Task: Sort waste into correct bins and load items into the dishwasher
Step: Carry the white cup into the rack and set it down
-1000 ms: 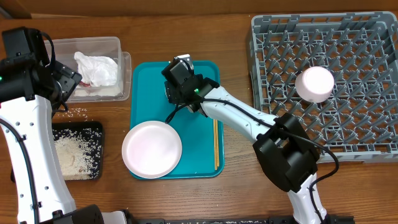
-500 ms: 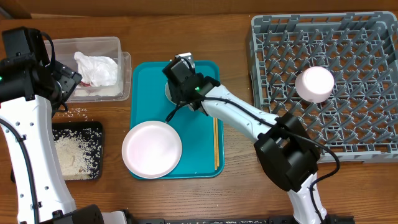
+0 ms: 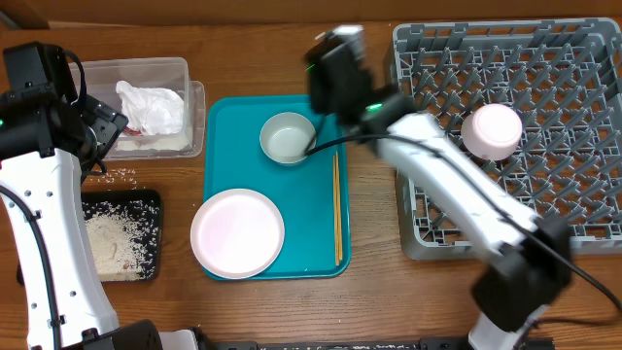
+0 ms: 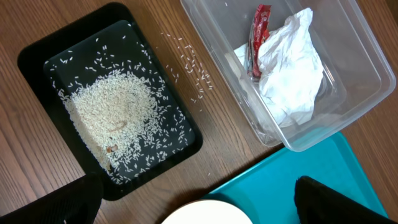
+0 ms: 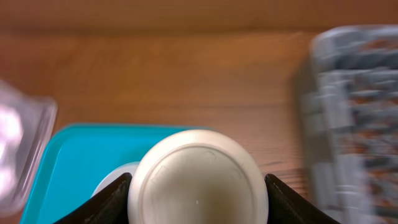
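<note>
Risen off the white bowl, right gripper clamps a smooth round cup; left gripper gapes.

The right arm has swung off the far half of the teal tray to beyond its far right corner. The white bowl it covered now shows on the tray. The right gripper carries what looks like a white cup, blurred.
</note>
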